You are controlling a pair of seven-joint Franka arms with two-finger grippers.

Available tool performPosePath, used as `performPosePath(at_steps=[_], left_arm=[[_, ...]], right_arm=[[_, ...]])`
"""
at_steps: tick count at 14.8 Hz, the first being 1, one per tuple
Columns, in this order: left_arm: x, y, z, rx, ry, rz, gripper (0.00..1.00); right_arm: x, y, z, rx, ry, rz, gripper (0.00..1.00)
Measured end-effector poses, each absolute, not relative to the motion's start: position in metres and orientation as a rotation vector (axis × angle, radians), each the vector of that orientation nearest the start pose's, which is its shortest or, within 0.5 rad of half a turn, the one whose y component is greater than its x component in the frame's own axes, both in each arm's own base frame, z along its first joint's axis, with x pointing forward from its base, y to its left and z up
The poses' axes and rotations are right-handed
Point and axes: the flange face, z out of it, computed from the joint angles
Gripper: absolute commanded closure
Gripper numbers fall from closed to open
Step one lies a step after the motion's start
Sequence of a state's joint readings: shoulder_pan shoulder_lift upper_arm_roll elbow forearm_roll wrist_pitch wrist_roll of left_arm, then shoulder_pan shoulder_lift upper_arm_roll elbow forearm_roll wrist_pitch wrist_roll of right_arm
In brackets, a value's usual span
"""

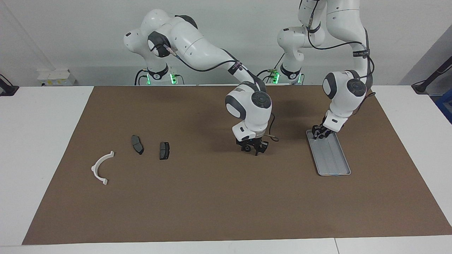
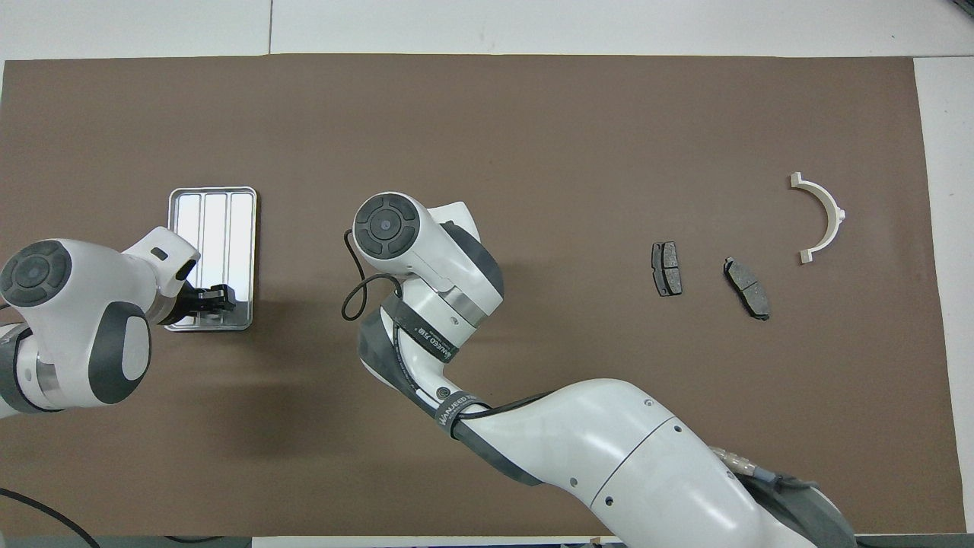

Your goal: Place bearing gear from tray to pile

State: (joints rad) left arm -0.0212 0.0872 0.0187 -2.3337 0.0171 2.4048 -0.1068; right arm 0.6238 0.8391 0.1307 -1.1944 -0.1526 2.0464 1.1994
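Step in hand, as I read it: re-grasp on the mat [image 1: 197,197], midway between tray and pile. Your right gripper [image 1: 253,150] is down at mat level with a small dark round part [image 1: 248,149] right at its tips. I take that for the bearing gear, so it's out of the tray [image 1: 333,158] but not delivered.

I can't tell whether the right gripper is wide, narrow or clamped on the part. The overhead view is no help, since the wrist covers it.

From the right gripper, the pile [image 1: 137,144] is well apart toward the right arm's end of the table: two brake pads [image 1: 164,150] plus the white bracket [image 1: 101,168]. The tray is toward the left arm's end.

The left gripper [image 1: 319,133] sits low over the tray's robot-side end. It's a little over half open and closing, but I can't tell whether anything is under it.

Next move calls for:
- confirm the grip before you lift
- carry the gear clear of the mat
- set it down beside the pads without knocking them
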Motion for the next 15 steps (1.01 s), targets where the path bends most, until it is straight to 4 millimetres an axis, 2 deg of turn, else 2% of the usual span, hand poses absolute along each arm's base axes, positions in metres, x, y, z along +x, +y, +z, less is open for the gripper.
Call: performPosePath(at_steps=[2, 3, 5, 8, 10, 15], left_arm=[[0.511, -0.002, 0.299, -3.125, -0.146, 0.022, 0.8], [0.512, -0.003, 0.3, -3.125, -0.145, 0.018, 0.87], [0.511, -0.004, 0.3, -3.125, -0.147, 0.018, 0.93], [0.512, -0.004, 0.3, -3.124, -0.166, 0.016, 0.94], [0.515, -0.006, 0.305, -3.122, -0.212, 0.001, 0.94], [0.538, -0.021, 0.341, -3.118, -0.275, -0.012, 0.94]], right_arm=[[0.578, 0.494, 0.283, -3.078, 0.657, -0.069, 0.39], [0.578, 0.494, 0.283, -3.076, 0.657, -0.07, 0.48], [0.579, 0.493, 0.284, -3.074, 0.659, -0.07, 0.64], [0.581, 0.491, 0.288, -3.058, 0.673, -0.065, 0.86], [0.582, 0.491, 0.289, -3.055, 0.676, -0.062, 0.98], [0.583, 0.49, 0.289, -3.05, 0.682, -0.055, 1.0]])
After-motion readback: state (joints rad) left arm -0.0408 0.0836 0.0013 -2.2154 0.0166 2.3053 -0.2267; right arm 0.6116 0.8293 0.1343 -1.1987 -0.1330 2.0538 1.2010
